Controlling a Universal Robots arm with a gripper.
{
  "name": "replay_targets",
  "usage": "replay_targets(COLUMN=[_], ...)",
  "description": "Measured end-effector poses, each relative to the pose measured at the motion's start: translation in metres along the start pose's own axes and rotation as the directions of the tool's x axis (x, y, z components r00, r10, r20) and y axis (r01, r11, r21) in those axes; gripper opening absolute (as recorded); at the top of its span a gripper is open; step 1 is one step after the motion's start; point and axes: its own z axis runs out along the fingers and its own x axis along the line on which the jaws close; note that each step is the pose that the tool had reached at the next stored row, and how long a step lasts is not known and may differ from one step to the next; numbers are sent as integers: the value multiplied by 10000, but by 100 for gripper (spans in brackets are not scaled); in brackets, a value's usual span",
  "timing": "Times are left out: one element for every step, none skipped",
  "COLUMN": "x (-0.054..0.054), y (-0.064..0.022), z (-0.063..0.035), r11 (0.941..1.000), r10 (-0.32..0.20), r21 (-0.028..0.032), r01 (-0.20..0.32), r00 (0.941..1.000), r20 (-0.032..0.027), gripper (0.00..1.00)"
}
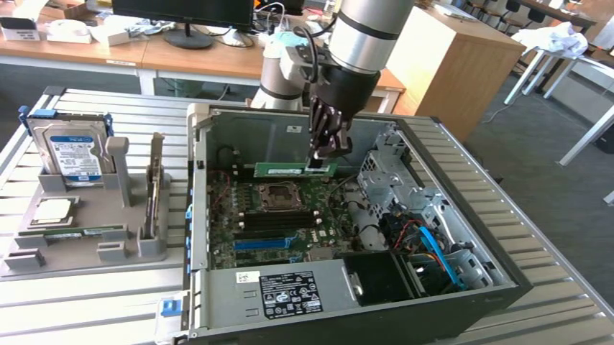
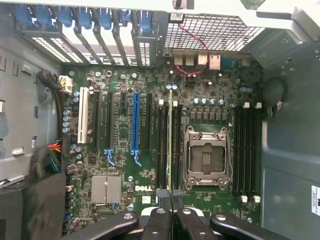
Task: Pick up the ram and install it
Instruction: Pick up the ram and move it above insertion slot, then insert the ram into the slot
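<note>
My gripper (image 1: 320,162) is shut on the ram (image 1: 290,170), a thin green stick with a white label, and holds it level above the motherboard (image 1: 251,225) inside the open computer case. In the wrist view the ram (image 2: 170,135) appears edge-on, pinched between the black fingertips (image 2: 163,196). It hangs over the dark memory slots (image 2: 161,145) beside the empty processor socket (image 2: 207,157), still apart from the board. A second, similar green stick (image 1: 82,231) lies on the grey holder (image 1: 86,248) at the exterior view's left.
The grey holder also carries a blue-labelled hard drive (image 1: 72,152), a square silver processor (image 1: 53,210) and an upright card (image 1: 154,190). The case walls (image 1: 200,180), drive cage (image 1: 389,176) and cables (image 1: 432,248) surround the board. More memory slots (image 2: 245,150) lie past the socket.
</note>
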Motion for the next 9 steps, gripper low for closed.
replay_targets(x=[0,1,1,1,1,1,1,2,1], y=[0,-1,-1,-2,-2,-2,-2,-2,-2], z=[9,19,27,35,39,39,39,40,40], r11=[10000,10000,10000,10000,10000,10000,10000,10000,10000], r10=[2,4,6,7,8,8,8,8,8], r21=[1,0,0,0,0,0,0,1,0], r01=[-2,-4,-6,-7,-8,-8,-8,-8,-8], r00=[10000,10000,10000,10000,10000,10000,10000,10000,10000], r20=[0,1,0,1,-1,-2,-2,0,0], gripper=[11,11,11,11,11,11,11,11,11])
